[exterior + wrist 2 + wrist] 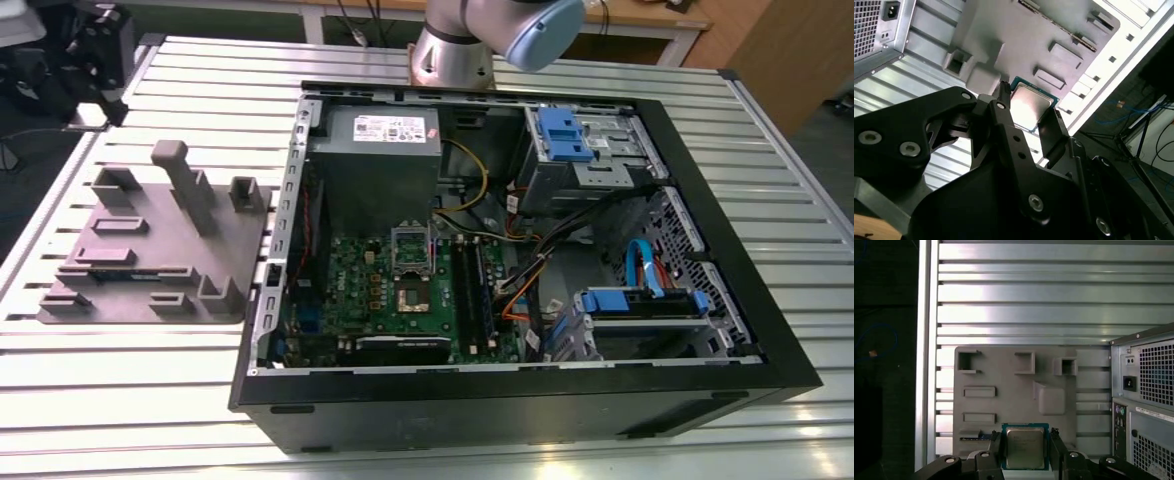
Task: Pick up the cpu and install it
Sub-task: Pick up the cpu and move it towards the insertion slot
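Gripper (pixel 1025 454), black, two-fingered: jaws closed onto the cpu (pixel 1025 447), a small flat square chip with a silvery-grey metal lid and a green border. One finger (pixel 996 449) sits against each of two opposite edges. Same grip in the second wrist view: gripper (pixel 1026 120), cpu (pixel 1030 102) pinched between the finger pads, metal lid facing the camera.

Chip is held clear of everything else. Behind it in both wrist views lies a flat grey plastic fixture tray (pixel 1014 385) with raised blocks and rectangular recesses. The tray rests on a silver slatted aluminium table (pixel 1029 295). Beside the tray stands the perforated grey rear panel of a computer case (pixel 1149 385).

Exterior view: fixture tray (pixel 147 250) on the table (pixel 134 400), to the exterior view's left of the open black case (pixel 534 400). Inside the case are a green motherboard (pixel 354 290) bearing a dark square socket (pixel 412 290) with a metal frame, and a grey box with a white label (pixel 378 150). The arm's silver and blue-grey joint (pixel 461 45) is at the far side of the case.
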Robot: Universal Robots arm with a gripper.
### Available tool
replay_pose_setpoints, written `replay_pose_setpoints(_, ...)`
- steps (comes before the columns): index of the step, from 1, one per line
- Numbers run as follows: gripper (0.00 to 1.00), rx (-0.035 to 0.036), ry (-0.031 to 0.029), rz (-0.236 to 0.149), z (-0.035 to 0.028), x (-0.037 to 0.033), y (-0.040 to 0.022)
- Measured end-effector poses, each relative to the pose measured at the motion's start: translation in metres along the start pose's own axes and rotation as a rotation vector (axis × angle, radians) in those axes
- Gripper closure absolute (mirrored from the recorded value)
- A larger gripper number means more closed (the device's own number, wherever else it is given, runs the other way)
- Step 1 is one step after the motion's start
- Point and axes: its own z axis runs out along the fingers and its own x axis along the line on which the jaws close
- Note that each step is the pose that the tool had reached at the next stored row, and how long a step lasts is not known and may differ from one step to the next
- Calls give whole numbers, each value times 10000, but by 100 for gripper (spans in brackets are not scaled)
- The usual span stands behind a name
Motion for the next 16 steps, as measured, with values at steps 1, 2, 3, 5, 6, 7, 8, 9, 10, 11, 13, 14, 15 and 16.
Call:
replay_pose_setpoints(1,53,0,0,0,0,-42,1)
replay_pose_setpoints(2,53,0,0,0,0,-84,1)
replay_pose_setpoints(3,53,0,0,0,0,-128,2)
replay_pose_setpoints(5,53,0,0,-1,1,-223,3)
replay_pose_setpoints(6,53,0,-1,-1,2,-268,3)
replay_pose_setpoints(7,53,0,1,0,1,-312,4)
replay_pose_setpoints(8,53,0,-1,0,2,-357,5)
replay_pose_setpoints(9,53,0,0,0,2,-402,6)
replay_pose_setpoints(10,53,0,1,-1,2,-447,6)
replay_pose_setpoints(11,53,0,0,-1,2,-495,7)
replay_pose_setpoints(13,53,0,-1,0,3,-586,8)
replay_pose_setpoints(14,53,0,0,0,3,-631,9)
replay_pose_setpoints(15,53,1,1,-1,2,-676,9)
replay_pose_setpoints(16,53,0,0,-2,3,-721,10)
